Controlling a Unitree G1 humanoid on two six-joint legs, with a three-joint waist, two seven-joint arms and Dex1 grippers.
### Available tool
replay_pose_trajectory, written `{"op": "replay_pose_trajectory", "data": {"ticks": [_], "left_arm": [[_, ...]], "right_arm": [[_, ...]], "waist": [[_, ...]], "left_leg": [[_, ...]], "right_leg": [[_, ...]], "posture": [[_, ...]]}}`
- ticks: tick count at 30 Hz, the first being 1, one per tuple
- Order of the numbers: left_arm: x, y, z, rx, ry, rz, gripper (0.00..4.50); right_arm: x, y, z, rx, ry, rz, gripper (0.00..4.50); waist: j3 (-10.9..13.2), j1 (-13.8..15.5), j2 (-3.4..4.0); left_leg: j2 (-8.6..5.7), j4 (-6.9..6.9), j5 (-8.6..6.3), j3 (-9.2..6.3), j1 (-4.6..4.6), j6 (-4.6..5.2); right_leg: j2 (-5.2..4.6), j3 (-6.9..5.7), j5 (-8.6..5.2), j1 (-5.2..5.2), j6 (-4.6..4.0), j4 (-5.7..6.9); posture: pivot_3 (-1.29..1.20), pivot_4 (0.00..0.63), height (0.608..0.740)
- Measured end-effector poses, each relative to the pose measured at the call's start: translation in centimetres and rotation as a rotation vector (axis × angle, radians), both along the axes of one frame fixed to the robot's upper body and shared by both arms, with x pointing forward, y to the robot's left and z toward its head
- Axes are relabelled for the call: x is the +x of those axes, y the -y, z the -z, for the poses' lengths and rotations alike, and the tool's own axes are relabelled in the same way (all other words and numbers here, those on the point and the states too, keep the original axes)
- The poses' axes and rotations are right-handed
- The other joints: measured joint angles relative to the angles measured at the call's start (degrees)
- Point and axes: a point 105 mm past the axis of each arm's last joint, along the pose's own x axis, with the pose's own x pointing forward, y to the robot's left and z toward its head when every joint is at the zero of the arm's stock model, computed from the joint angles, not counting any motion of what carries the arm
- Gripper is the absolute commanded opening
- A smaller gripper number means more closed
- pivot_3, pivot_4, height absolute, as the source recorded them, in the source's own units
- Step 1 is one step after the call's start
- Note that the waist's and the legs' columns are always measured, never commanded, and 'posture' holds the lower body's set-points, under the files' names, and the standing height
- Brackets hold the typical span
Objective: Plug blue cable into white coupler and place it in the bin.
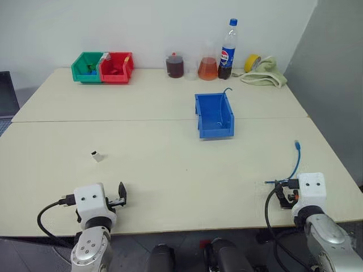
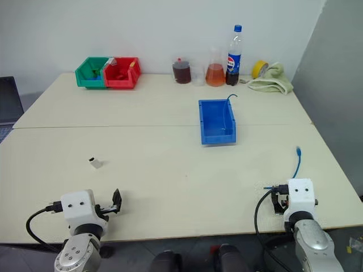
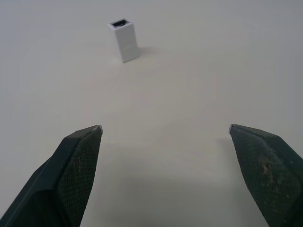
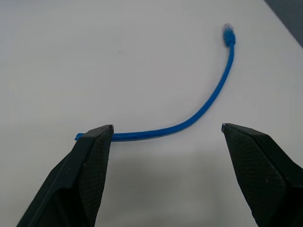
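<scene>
Where right finger (image 4: 80, 179) overlaps, blue cable (image 4: 208, 104) end hidden.

A robotics test lab: a plain beige table (image 1: 159, 170) against a bare white wall, with green (image 1: 86, 67), red (image 1: 117, 67) and blue (image 1: 214, 115) parts bins on it.

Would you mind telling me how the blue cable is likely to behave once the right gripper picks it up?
The blue cable lies in a loose curve on the table, so it probably flops and droops from wherever it is held. Being thin, it looks light and may slide if nudged. Its plug end would likely swing free, making aiming harder.
</scene>
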Motion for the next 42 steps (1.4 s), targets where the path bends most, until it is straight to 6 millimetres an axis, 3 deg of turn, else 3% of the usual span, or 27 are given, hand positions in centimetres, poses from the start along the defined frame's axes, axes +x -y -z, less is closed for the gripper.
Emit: {"op": "replay_pose_trajectory", "data": {"ticks": [17, 23, 26, 29, 31, 33, 37, 42], "left_arm": [[0.8, 0.9, 0.1, 0.011, 0.005, 0.04, 4.5], [4.5, 1.1, -1.6, 0.117, 0.041, 0.186, 4.5], [8.3, 5.5, -3.0, 0.154, 0.047, 0.559, 4.5], [10.3, 9.8, -5.4, 0.154, 0.111, 0.861, 4.5], [10.7, 12.8, -7.6, 0.133, 0.182, 1.072, 4.5], [10.6, 14.7, -8.4, 0.124, 0.204, 1.224, 4.5], [10.3, 17.5, -8.4, 0.14, 0.167, 1.498, 4.5], [9.8, 20.4, -9.1, 0.191, 0.188, 1.731, 4.5]], "right_arm": [[0.3, 0.4, -0.6, -0.018, 0.028, 0.035, 3.9], [1.0, 1.8, -1.6, -0.039, 0.071, 0.074, 3.9], [1.6, 2.9, -1.9, -0.04, 0.081, 0.113, 3.9], [2.4, 3.3, -2.5, -0.038, 0.097, 0.127, 3.9], [3.0, 3.7, -2.9, -0.054, 0.098, 0.123, 3.9], [3.3, 4.7, -3.0, -0.064, 0.089, 0.143, 3.9], [4.4, 6.3, -3.0, -0.046, 0.043, 0.139, 3.9], [5.7, 6.5, -2.5, 0.009, -0.004, 0.074, 3.9]], "waist": [[0.0, 0.1, -0.02], [0.0, 0.2, -0.02], [-0.1, 0.4, -0.01], [-0.1, 0.9, -0.01], [-0.1, 1.0, 0.03], [-0.1, 0.8, 0.06], [-0.1, 0.6, 0.07], [-0.1, 0.5, 0.09]], "left_leg": [[-0.06, -0.07, -0.04, -0.01, -0.18, 0.03], [-0.06, 0.0, -0.02, -0.01, -0.11, 0.01], [-0.18, 0.0, -0.03, 0.04, -0.28, 0.02], [-0.18, 0.03, -0.02, 0.03, -0.34, 0.03], [-0.21, 0.0, -0.03, 0.07, -0.3, 0.05], [-0.21, -0.03, -0.06, 0.1, -0.31, 0.09], [-0.2, -0.03, -0.05, 0.11, -0.37, 0.1], [-0.21, -0.01, -0.05, 0.1, -0.35, 0.11]], "right_leg": [[0.0, -0.01, 0.16, -0.07, 0.27, -0.02], [-0.01, -0.03, 0.02, 0.01, 0.03, -0.04], [-0.04, 0.04, 0.27, -0.08, 0.46, -0.02], [0.01, 0.01, 0.29, -0.11, 0.48, 0.0], [0.01, 0.09, 0.29, -0.06, 0.47, -0.02], [0.02, 0.14, 0.26, -0.07, 0.42, -0.04], [0.09, 0.05, 0.24, -0.1, 0.38, -0.03], [0.09, 0.06, 0.24, -0.06, 0.38, 0.0]], "posture": [[0.0, 0.15, 0.74], [0.0, 0.15, 0.74], [0.0, 0.15, 0.74], [0.0, 0.15, 0.74], [0.0, 0.15, 0.74], [0.0, 0.15, 0.74], [0.0, 0.15, 0.74], [0.0, 0.15, 0.74]]}}
